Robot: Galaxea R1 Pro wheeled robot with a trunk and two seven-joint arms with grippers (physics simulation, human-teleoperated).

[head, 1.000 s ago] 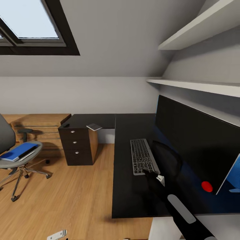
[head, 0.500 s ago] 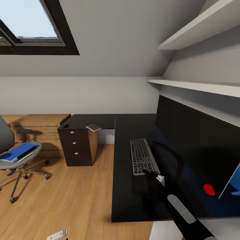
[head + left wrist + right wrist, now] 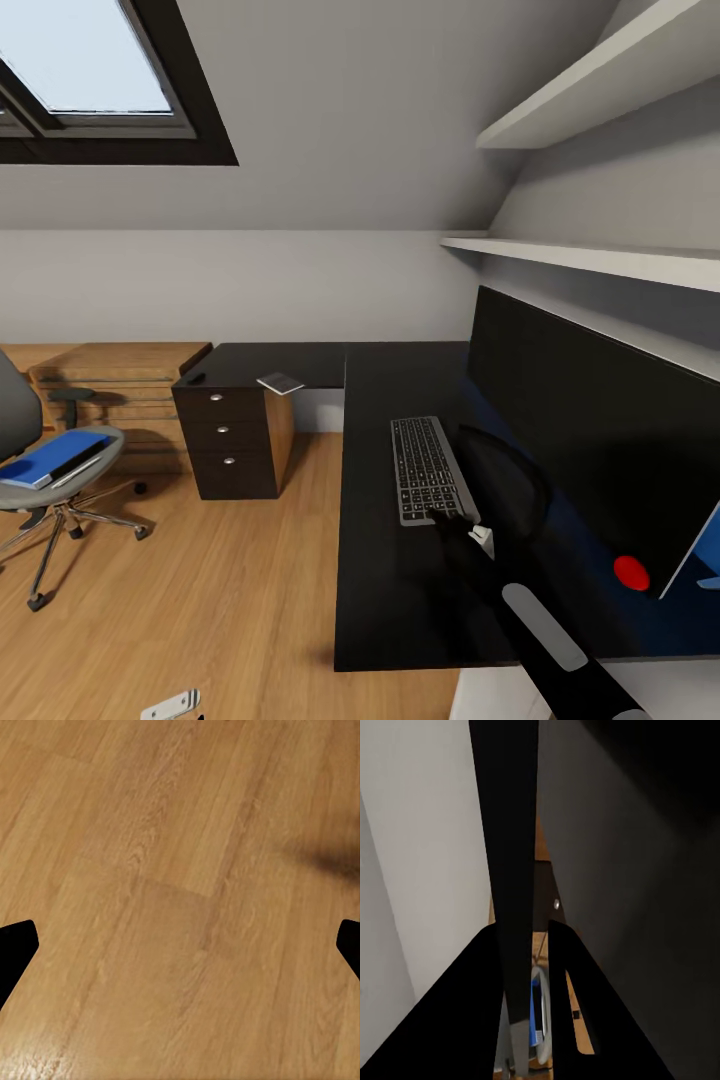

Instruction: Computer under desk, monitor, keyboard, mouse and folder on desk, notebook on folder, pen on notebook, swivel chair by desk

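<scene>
The keyboard point(image 3: 428, 465) is held in the air above the black desk point(image 3: 375, 580), in front of the wide black monitor point(image 3: 590, 420). My right gripper point(image 3: 458, 522) sits at the keyboard's near end. In the right wrist view the keyboard point(image 3: 506, 832) shows as a thin dark slab between the two fingers, and the right gripper point(image 3: 523, 931) is shut on it. The notebook point(image 3: 282, 381) rests on the desk above the drawer unit. A small dark mouse point(image 3: 197, 378) lies at the desk's far left corner. The folder point(image 3: 52, 458) lies on the seat of the swivel chair point(image 3: 30, 480). My left gripper point(image 3: 180, 945) hangs open over the floor.
A light wooden drawer chest point(image 3: 120, 395) stands behind the chair. Two white shelves point(image 3: 580, 258) run above the monitor. A blue panel with a white edge point(image 3: 705, 545) is at the monitor's near end. Wooden floor point(image 3: 200, 600) lies between chair and desk.
The head view has hardly changed, and the chair sits in nearly the same place in the picture. The right gripper and the keyboard have not visibly moved.
</scene>
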